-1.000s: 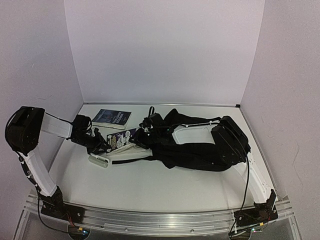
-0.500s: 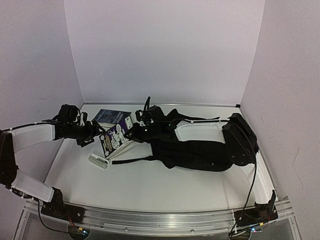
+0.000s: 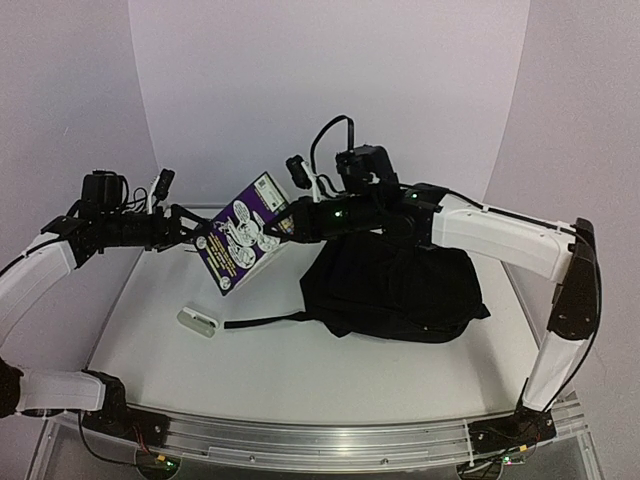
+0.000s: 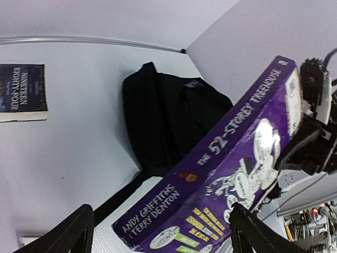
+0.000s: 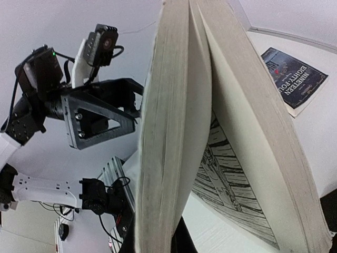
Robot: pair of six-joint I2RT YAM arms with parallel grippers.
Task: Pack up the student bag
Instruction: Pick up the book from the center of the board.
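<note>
Purple book (image 3: 240,235) is up off the bench (image 3: 300,375) since a second ago; both arms have risen with it, and the right arm no longer lies across the bag.

Book hangs in the air over the far-left part of the bench, tilted, cover toward the near edge. Right fingers (image 3: 288,224) are clamped on its right end; the right wrist view shows the page block splaying just in front of them. Left fingers (image 4: 71,237) are spread wide, with the book's lower left end lying beyond the gap and not pinched. Probably there to steady or take it.

Student bag (image 3: 395,290) sits slumped on the bench, right of centre, toward the far edge. One strap (image 3: 262,321) trails left. No opening visible, so the lift likely clears room to get at it.

Dark paperback (image 4: 23,92) lies flat near the far-left corner. Small white item (image 3: 197,320) lies toward the left edge.
</note>
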